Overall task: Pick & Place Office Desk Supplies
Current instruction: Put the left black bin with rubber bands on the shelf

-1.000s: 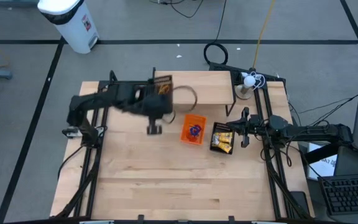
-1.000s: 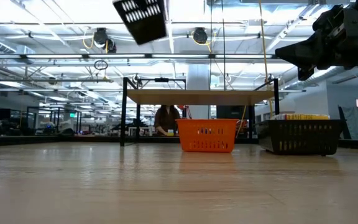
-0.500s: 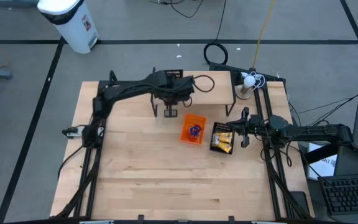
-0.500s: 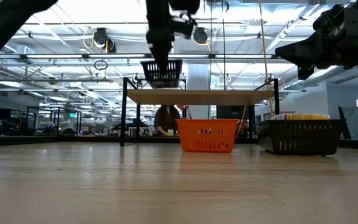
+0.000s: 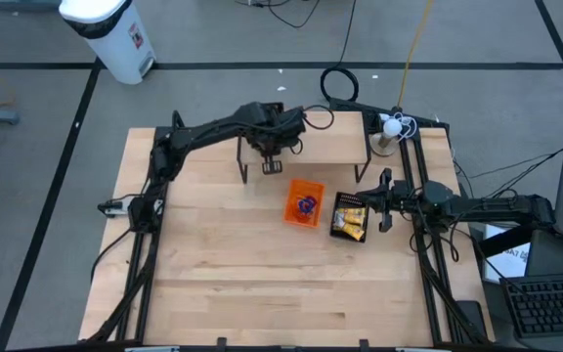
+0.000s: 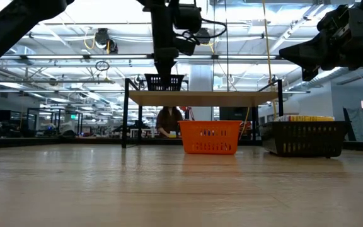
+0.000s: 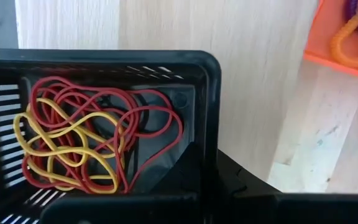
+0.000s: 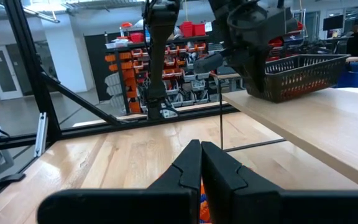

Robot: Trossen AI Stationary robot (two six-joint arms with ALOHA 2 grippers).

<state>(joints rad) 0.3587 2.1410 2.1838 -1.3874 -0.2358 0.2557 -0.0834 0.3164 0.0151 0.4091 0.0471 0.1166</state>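
Note:
My left gripper [image 6: 166, 68] is shut on a black mesh bin [image 6: 164, 82] of red and yellow rubber bands [image 7: 86, 143], at the top of the raised wooden shelf [image 6: 232, 98] at the table's far side. Whether the bin rests on the shelf, I cannot tell. An orange plastic bin [image 5: 304, 203] with purple and orange rings [image 5: 307, 204] rests by its base on the table. Beside it stands a second black mesh bin [image 5: 349, 217] with yellow packets. My right gripper [image 8: 199, 158] is shut and hovers just right of that bin. My left gripper pinches the black mesh bin's side wall [image 7: 211, 112] near a corner, with one finger inside [image 7: 185, 165] the bin and one outside. It comes from above, pointing down. The bin hangs below the fingers, slightly tilted in the right wrist view [image 8: 297, 74].
The shelf [image 5: 330, 137] stands on thin black legs over the table's far middle. A white lamp-like object [image 5: 391, 125] and cables sit at the far right corner. A white trash can [image 5: 110, 34] stands on the floor. Bare wood [image 5: 262, 284] fills the near half.
My left arm has swung the black mesh bin toward the table's far edge and right, from beside the orange bin to the shelf, and brought it down from high above to shelf level. The right arm has kept still.

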